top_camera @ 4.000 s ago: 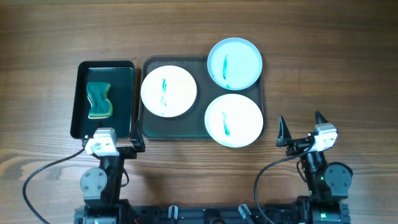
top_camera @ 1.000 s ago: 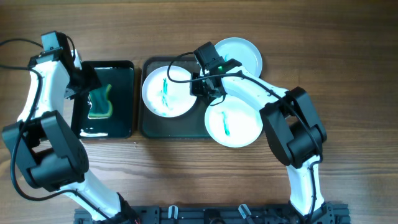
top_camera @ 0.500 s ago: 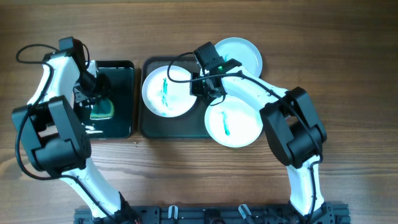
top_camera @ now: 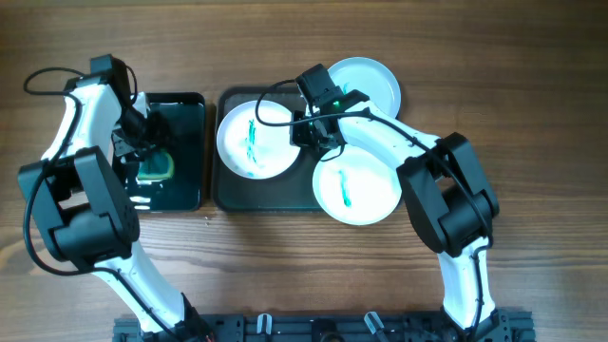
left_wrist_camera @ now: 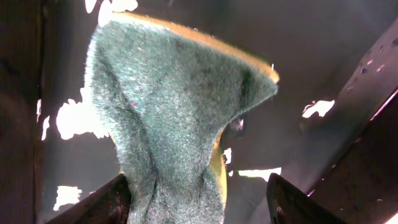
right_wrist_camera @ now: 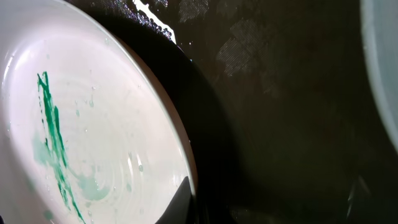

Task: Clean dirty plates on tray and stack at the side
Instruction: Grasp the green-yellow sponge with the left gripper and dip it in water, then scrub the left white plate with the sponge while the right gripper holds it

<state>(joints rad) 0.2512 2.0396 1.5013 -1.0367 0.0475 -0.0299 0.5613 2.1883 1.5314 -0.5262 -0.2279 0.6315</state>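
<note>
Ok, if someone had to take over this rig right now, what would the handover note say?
Left gripper: fingers open, astride the green, yellow-backed sponge in the small black tray; not gripped yet.
Right gripper: at the right rim of the left round white plate; grip cannot be told.
That plate lies on the large dark green-grey tray; the near right plate overhangs its front edge; the far right plate sits at its far corner, partly behind the right arm.
Done: nothing; teal smears show on the left and near plates.
Left: wipe all three, stack them at the side.
</note>
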